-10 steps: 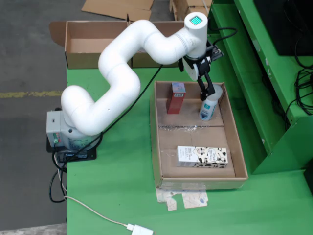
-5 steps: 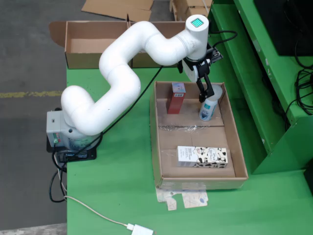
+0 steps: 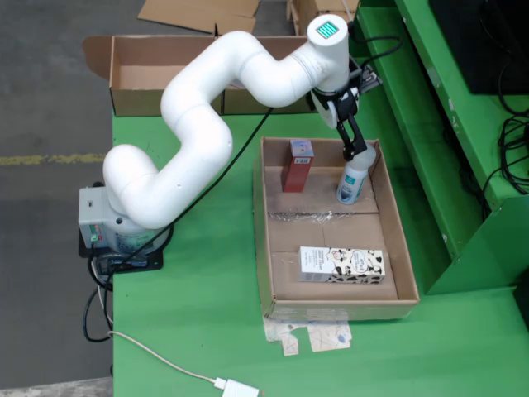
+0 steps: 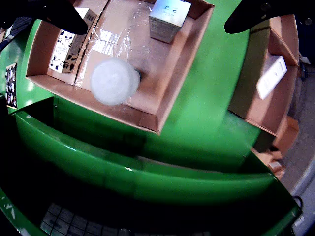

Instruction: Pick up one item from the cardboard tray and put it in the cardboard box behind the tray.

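The view from above has my pincer (image 3: 357, 152) spread wide above the white bottle (image 3: 354, 180), nothing lifted from the tray (image 3: 263, 240) yet.

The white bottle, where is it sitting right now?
In the view from above, the white bottle stands in the tray's far right corner, right of the red box.

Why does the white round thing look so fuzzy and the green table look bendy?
In the view that rides on the gripper, the bottle cap sits too close, so it blurs, and the wide lens curves the green table edge. In the view from above, the bottle looks sharp and edges straight.
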`<state>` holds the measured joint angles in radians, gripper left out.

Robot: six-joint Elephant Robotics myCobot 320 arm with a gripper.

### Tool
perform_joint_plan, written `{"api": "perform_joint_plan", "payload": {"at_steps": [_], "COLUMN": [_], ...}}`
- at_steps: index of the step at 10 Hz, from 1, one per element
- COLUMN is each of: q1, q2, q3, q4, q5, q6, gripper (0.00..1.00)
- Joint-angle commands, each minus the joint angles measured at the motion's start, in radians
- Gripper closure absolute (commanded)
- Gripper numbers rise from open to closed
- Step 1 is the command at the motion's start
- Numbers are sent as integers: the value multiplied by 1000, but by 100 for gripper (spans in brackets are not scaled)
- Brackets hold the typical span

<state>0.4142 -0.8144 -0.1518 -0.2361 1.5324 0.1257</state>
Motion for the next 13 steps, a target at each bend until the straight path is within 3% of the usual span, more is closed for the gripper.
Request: {"api": "perform_joint_plan", "payload": {"at_steps": [1, 13], "q1": [-19, -47], "q2": [53, -27], "q3": [-235, -153], "q4": [93, 60], "q5": [25, 55], "q6": [-4, -16], "gripper": [0, 0]}}
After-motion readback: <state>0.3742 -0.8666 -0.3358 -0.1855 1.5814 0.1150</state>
